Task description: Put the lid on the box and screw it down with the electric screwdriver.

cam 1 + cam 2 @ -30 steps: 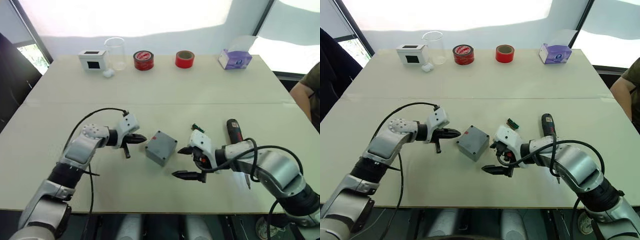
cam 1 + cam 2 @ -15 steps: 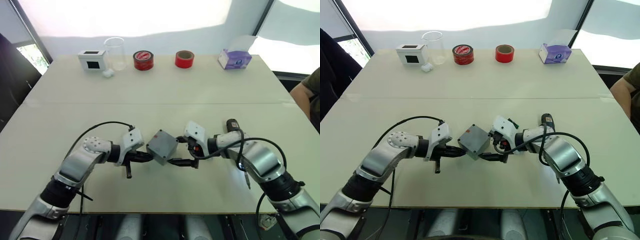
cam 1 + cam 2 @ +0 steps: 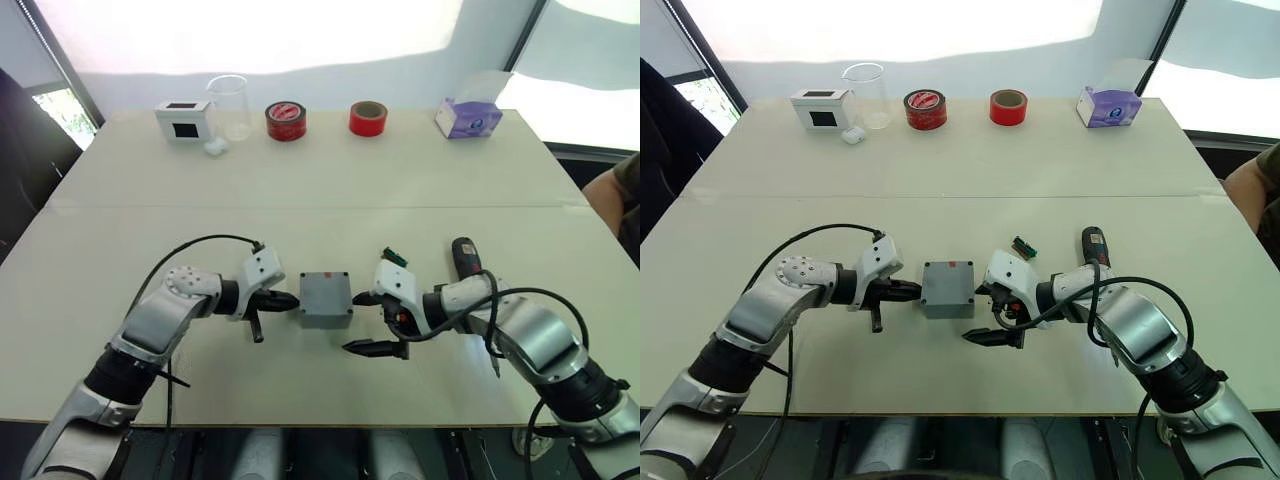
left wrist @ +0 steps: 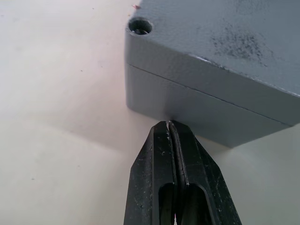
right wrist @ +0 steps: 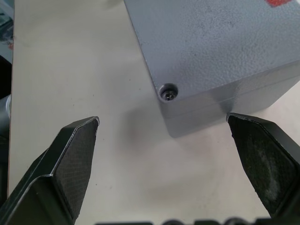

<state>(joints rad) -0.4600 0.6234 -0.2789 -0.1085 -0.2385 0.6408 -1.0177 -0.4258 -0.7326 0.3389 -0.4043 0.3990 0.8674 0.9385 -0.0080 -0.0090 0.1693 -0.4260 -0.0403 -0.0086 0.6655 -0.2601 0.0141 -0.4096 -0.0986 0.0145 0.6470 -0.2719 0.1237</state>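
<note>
So: table [image 3: 420,180] wide and pale, far edge has white box [image 3: 184,119], beaker [image 3: 231,104], two red tape rolls [image 3: 286,120], tissue pack [image 3: 468,116]. None of that matters for the job.

Box [image 3: 326,298] sits mid-table btwn my two arms, squared up to me. Lid [image 4: 243,33] is on top, seam visible all round in the wrist views, edges look flush. Corner hole in L wrist view has a screw head down in it; corner in R wrist view has a screw head [image 5: 169,92] sitting in it.

Driver [image 3: 468,262] lies on the table beside my R forearm, untouched.

L claw [image 3: 283,301]: fingers pressed together, tip at the box's side wall, touching or nearly. R claw [image 3: 368,322]: fingers wide apart, nothing in them, just off the box's other side, one finger [image 5: 265,161] close to the corner.

Small green-brown bit [image 3: 393,257] lies near R wrist.

Risks, my guess:
- Lid is likely only resting; a nudge from the L tip when pulling off could skew it or slide the box.
- R arm swinging for the driver could clip box or roll the driver away.
- Box unbraced while driving = spins under torque, bit cams out.
</note>
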